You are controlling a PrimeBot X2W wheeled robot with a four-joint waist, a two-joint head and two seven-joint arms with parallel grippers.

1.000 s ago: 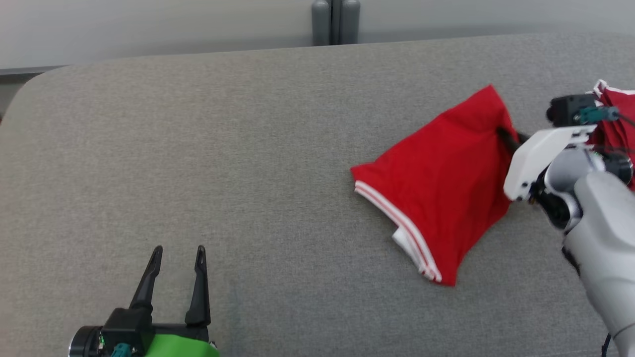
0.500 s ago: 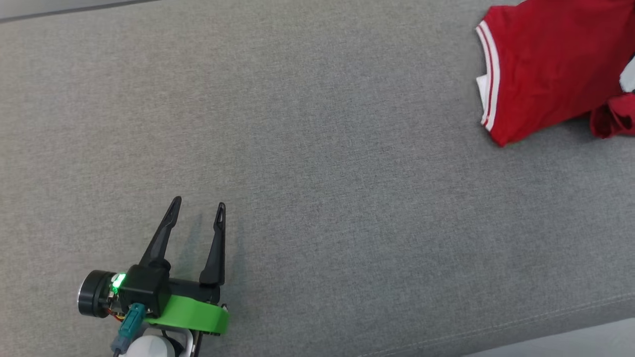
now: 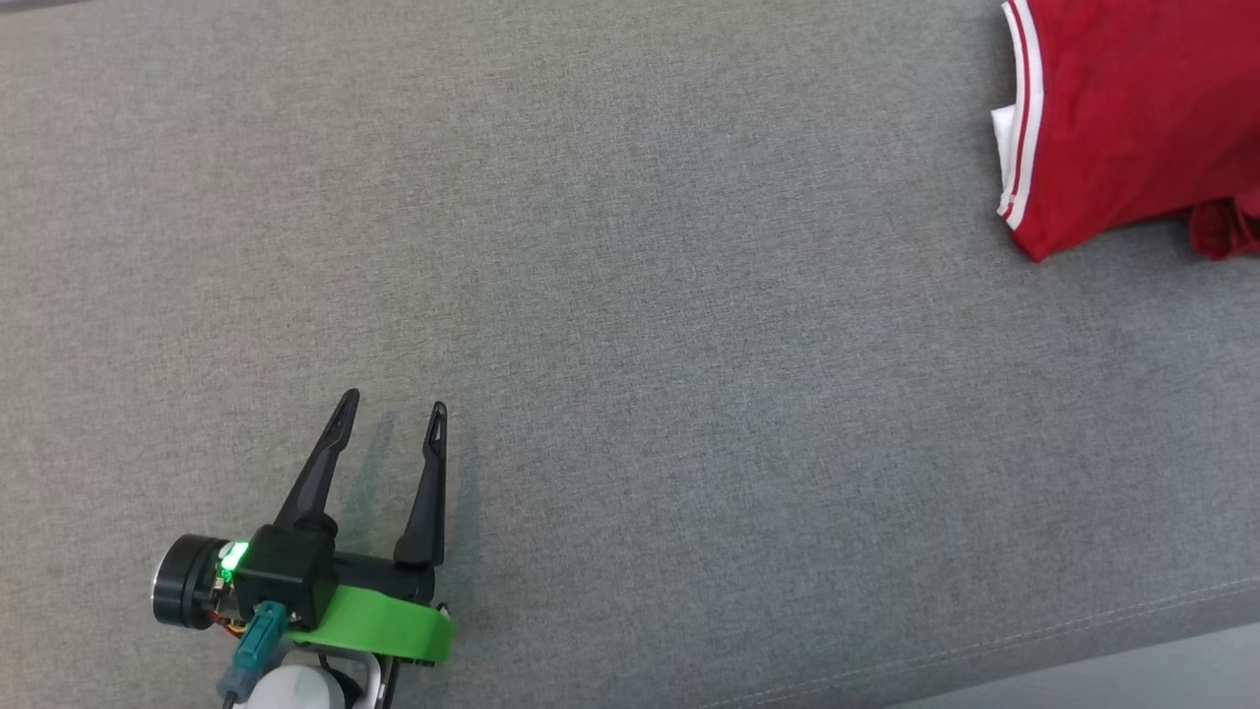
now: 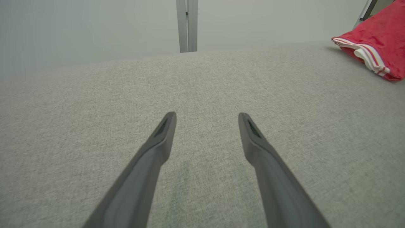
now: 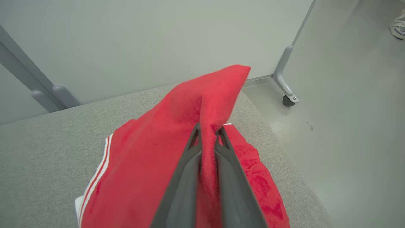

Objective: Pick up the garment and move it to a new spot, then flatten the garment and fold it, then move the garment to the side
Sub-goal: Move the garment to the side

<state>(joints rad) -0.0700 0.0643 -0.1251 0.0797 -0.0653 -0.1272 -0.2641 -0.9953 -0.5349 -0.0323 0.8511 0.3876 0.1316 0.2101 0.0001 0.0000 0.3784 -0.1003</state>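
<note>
I stand beside the robot and see a wide grey fabric-covered surface in front of it. The left gripper is at the near left part of this surface, with its two dark fingers spread apart and nothing between them. In the left wrist view the left gripper points across the bare grey cloth toward a pale wall with a grey post. It carries a bright green band at the wrist, and a small green light is lit there. The red garment is well apart from it, at the far right side of the surface, with white stripes along one hem (the picture edge cuts off the rest). In the left wrist view the red garment lies low at the upper right. The right gripper is closed on a fold of the red garment. The pinched cloth stands up in a peak above the fingertips, and the rest lies on the surface near its corner. Behind it I see a white panel on a wheeled foot, and a person's shoe on the floor.
</note>
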